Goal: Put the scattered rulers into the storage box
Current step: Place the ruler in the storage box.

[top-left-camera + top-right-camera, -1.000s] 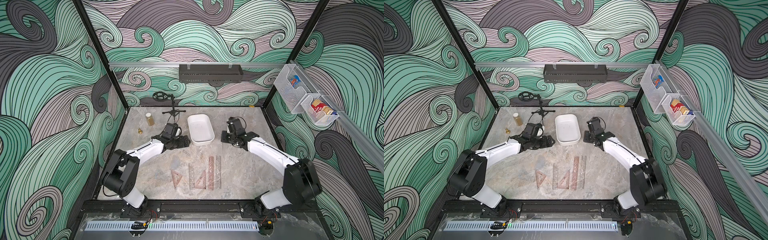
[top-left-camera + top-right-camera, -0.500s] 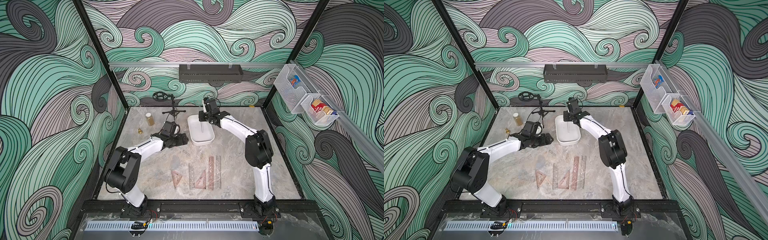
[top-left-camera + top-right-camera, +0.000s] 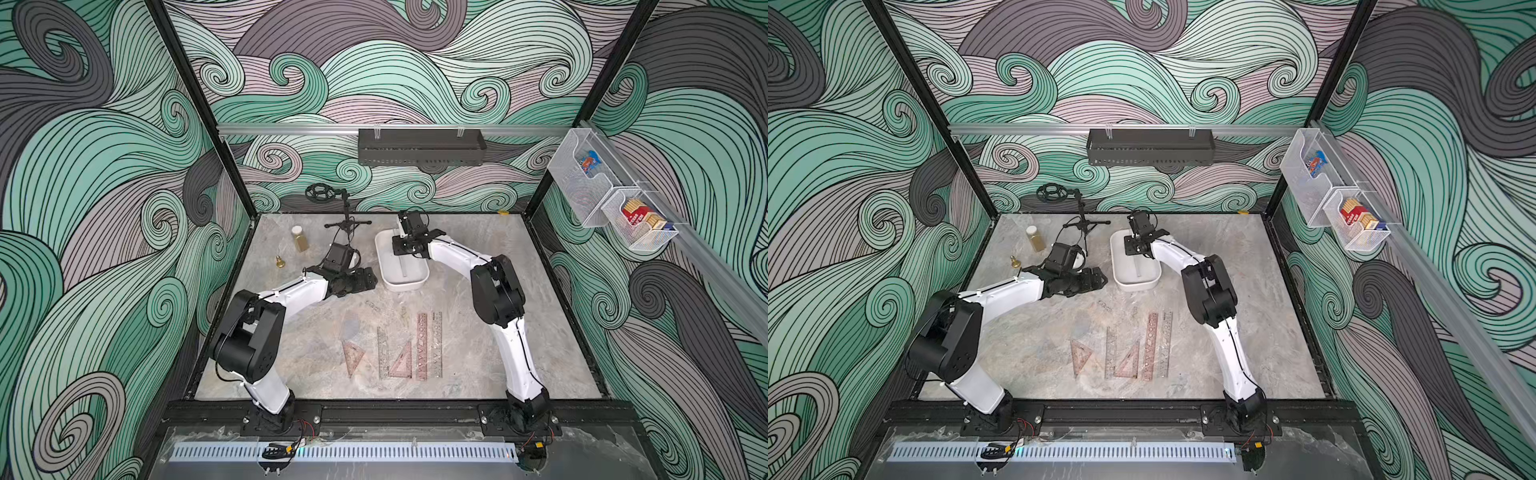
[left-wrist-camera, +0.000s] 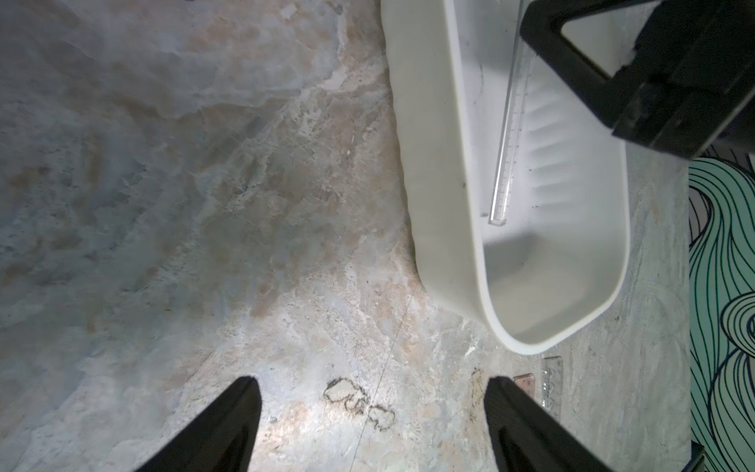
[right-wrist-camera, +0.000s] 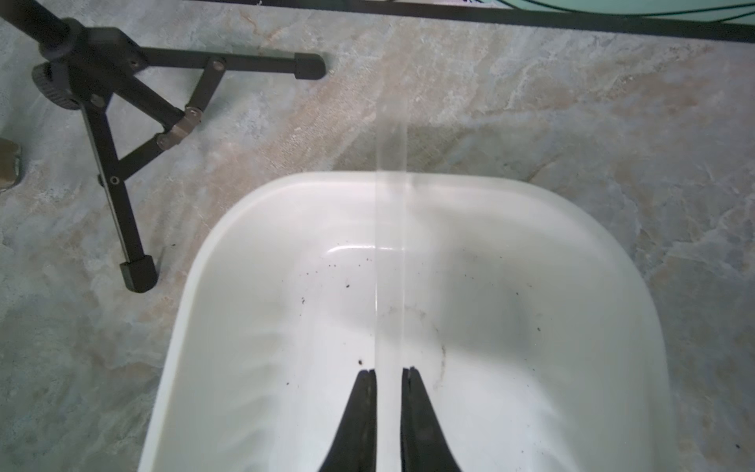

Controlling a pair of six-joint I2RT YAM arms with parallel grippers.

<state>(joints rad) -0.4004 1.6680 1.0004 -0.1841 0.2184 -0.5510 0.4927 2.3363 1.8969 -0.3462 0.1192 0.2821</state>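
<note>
The white storage box (image 3: 415,283) (image 3: 1136,286) stands at mid-table. My right gripper (image 3: 404,252) (image 3: 1138,251) (image 5: 389,372) hangs over its far half, shut on a clear ruler (image 3: 404,266) (image 3: 1138,266) (image 5: 390,245) (image 4: 508,135) that runs lengthwise inside the box. My left gripper (image 3: 368,280) (image 3: 1098,280) (image 4: 371,388) is open and empty above bare table, just left of the box. Nearer the front lie more rulers: a pinkish-brown one (image 3: 422,347), a clear one (image 3: 436,345), another straight one (image 3: 382,353) and two set squares (image 3: 352,357) (image 3: 401,361).
A black tripod stand (image 3: 347,224) (image 5: 122,122), a small capped bottle (image 3: 299,239) and a little brass piece (image 3: 279,262) stand at the back left. A black shelf (image 3: 419,147) hangs on the back wall. Wire baskets (image 3: 602,195) hang on the right wall.
The right arm swung from the box's right side to over its far end, bringing the clear ruler into the box, then came slightly nearer. The left gripper barely shifted.
</note>
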